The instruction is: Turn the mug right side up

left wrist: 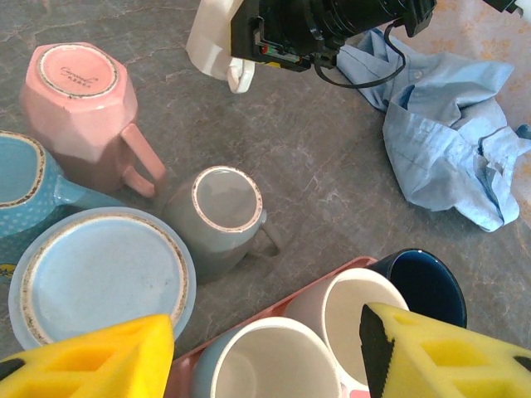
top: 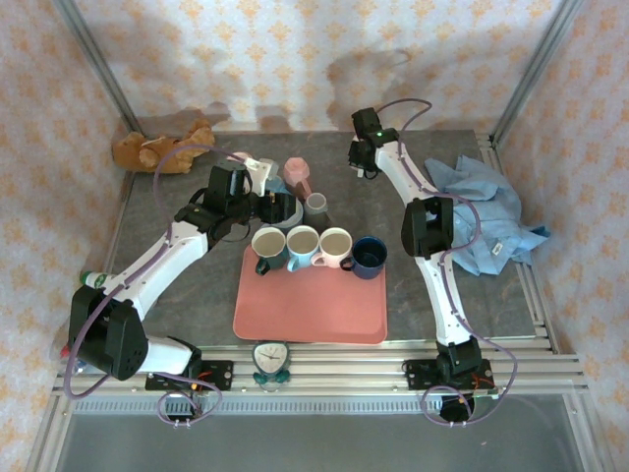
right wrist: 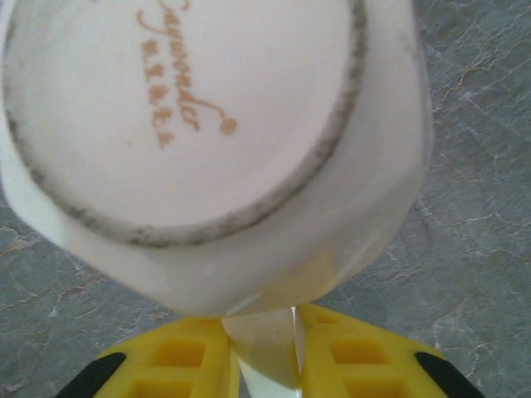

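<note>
White mug [right wrist: 207, 124] sits bottom-up, stamped base towards the right wrist camera, beyond the grey mug [left wrist: 224, 207] and apart from it. The right gripper [right wrist: 264, 332] has its jaws part open around the handle [right wrist: 259, 361]. Whether the white mug touches the surface [left wrist: 332, 149] I cannot tell. The left gripper [left wrist: 265, 348] hangs nearer than the grey mug, jaws released and empty.

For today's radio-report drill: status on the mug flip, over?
Right tool part open around white mug handle. Mug base up, not yet turned. Left tool open near upside-down grey mug. Nothing seen in the way.
</note>
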Robot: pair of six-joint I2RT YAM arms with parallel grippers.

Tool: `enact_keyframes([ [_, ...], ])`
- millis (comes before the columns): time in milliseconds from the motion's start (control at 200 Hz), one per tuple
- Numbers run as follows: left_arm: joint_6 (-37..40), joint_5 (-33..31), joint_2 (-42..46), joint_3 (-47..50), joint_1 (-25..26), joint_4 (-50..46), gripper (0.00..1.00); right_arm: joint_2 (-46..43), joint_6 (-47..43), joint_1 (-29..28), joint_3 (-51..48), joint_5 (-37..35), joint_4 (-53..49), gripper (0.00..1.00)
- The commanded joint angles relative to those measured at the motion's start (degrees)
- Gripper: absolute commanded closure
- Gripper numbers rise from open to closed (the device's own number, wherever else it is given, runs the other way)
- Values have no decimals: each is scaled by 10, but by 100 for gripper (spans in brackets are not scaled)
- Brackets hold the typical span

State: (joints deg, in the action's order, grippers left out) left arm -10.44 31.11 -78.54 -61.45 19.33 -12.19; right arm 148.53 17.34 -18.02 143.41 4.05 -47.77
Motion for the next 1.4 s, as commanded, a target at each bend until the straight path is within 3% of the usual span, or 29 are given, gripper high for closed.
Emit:
enact_keyframes([
  [0, 0, 8, 1, 4, -6, 16, 38, 13, -26, 0, 24, -40, -22, 80],
  [260, -5, 11, 0, 9, -6, 23, 38, -16, -35, -1, -3, -21, -65, 85],
  [661, -9, 12, 9, 13, -7, 28, 39, -154, -40, -2, -227, -37, -63, 80],
  [841, -15, 13, 11, 18, -6, 36, 39, -202, -44, -1, -310, -49, -39, 63],
  [1396, -20, 15, 4, 24, -7, 44, 39, -213, -79, -3, -321, -56, 14, 63],
])
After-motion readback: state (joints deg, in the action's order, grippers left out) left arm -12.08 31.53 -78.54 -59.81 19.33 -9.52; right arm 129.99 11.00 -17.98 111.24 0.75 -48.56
